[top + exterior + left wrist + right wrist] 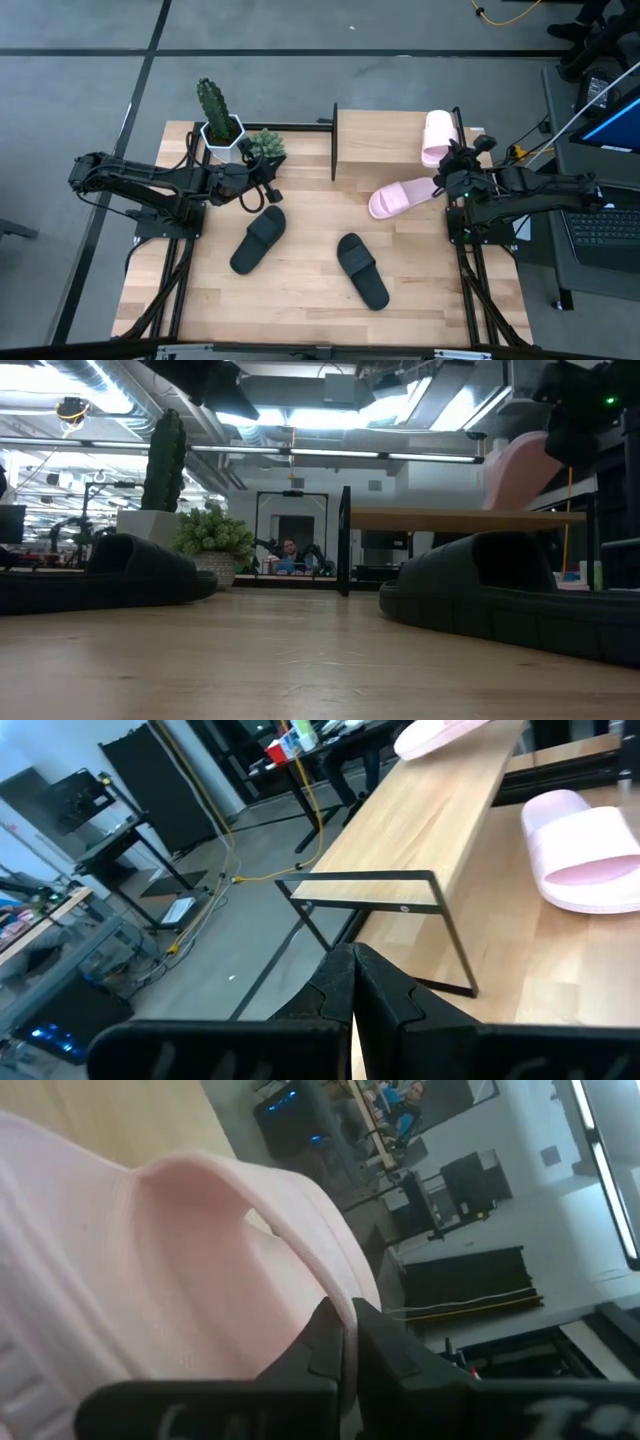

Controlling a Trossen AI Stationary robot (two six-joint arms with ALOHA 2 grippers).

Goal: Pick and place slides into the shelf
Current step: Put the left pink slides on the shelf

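Observation:
The shelf, a light board on a thin black frame, stands at the table's far middle. One pale pink slide hangs tilted above the right end of its top, with my right gripper shut on it. A second pink slide lies on the table just in front of the shelf. Two black slides lie sole-down on the table nearer the front. My left gripper hovers shut beside the left black slide, touching nothing; its wrist view shows its fingers closed on nothing. My right gripper pinches the edge of the pink slide's strap between its two fingers, at the slide's end toward the table's right. The fingers come nearly level from the right side. In the low view the slide shows tilted, above the shelf board's height.
A tall cactus in a white pot and a small leafy plant stand at the far left beside the shelf. The shelf top left of the pink slide is bare board. Bare tabletop lies between and in front of the black slides.

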